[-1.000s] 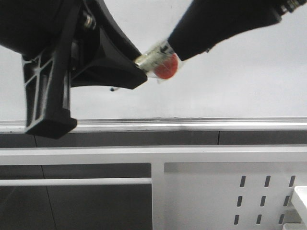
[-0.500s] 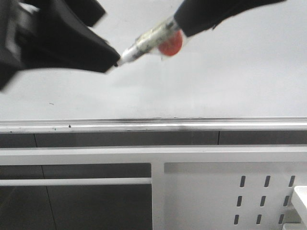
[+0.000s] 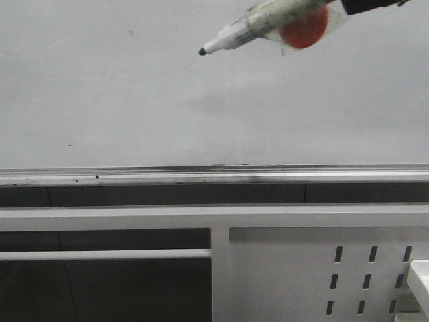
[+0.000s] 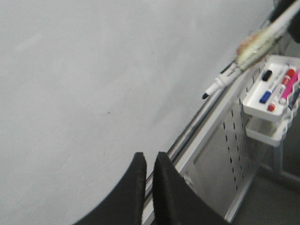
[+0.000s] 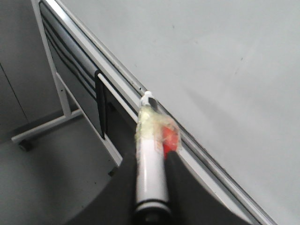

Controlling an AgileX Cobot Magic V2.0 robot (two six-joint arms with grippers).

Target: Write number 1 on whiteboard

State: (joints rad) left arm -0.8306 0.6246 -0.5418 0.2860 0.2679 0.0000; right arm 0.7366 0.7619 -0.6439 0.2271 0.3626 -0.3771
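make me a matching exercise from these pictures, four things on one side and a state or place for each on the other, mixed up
Things:
1. marker
2. left gripper
3. whiteboard
4. small tray

States or places:
A. fingers nearly together, nothing between them
B. holds several coloured markers, hung on the perforated frame
C. uncapped, dark tip free, clamped in the right gripper
D. no number stroke on it, only tiny specks

Pairs: 1-C, 2-A, 3-D, 4-B
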